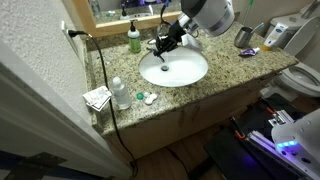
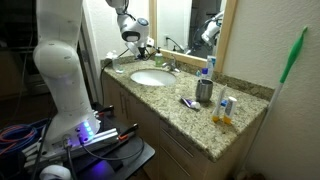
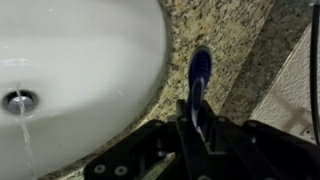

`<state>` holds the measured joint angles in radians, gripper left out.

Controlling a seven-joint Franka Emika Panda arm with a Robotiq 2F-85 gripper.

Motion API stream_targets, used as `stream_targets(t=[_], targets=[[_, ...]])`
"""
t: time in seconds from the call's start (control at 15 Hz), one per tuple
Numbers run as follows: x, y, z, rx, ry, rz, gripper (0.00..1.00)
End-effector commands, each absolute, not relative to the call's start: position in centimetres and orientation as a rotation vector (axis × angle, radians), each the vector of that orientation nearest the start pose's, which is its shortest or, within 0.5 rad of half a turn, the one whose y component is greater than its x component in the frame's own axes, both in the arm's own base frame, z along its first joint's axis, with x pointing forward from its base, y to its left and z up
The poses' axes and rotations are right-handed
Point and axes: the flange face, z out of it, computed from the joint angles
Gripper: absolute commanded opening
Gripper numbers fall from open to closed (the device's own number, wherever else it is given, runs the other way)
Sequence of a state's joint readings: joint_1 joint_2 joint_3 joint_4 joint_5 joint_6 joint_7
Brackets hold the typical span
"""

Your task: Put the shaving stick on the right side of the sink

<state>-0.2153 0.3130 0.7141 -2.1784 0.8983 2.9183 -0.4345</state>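
My gripper [image 3: 197,122] is shut on the shaving stick [image 3: 200,70], a slim blue and white razor. Its blue head sticks out past the jaws over the speckled granite, just beside the rim of the white sink [image 3: 80,60]. The drain [image 3: 16,100] shows at the left of the wrist view. In both exterior views the gripper [image 1: 165,42] [image 2: 135,47] hangs low at the back edge of the sink [image 1: 173,68] [image 2: 152,77], close to the chrome faucet. The razor is too small to make out there.
A green soap bottle [image 1: 134,40] stands behind the sink. A clear bottle [image 1: 120,93] and folded paper [image 1: 97,97] sit on one end of the counter. A metal cup [image 1: 243,37] [image 2: 204,92] and a purple-blue object [image 1: 249,52] [image 2: 188,102] sit on the other end. A black cable [image 1: 100,70] hangs down.
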Motion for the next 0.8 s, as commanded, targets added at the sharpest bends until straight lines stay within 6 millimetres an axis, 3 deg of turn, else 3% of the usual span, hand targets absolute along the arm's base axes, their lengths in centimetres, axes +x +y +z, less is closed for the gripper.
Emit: stream_targets(t=[0.0,0.2,0.27,0.4,0.47,0.73], targets=[[54.7,26.5,29.6,-2.474,-0.119,-0.446,0.04],[54.8,28.2,28.7,-2.465,-0.157,-0.441,0.04],[54.1,27.5,29.6,-2.478,-0.143,-0.429,0.15],[54.2,28.2,29.0,-2.471,-0.148,-0.42,0.15],[54.3,28.2,28.8,-2.47,-0.147,-0.419,0.04],[54.4,30.4,29.2,-2.415,-0.222,-0.35,0.04]])
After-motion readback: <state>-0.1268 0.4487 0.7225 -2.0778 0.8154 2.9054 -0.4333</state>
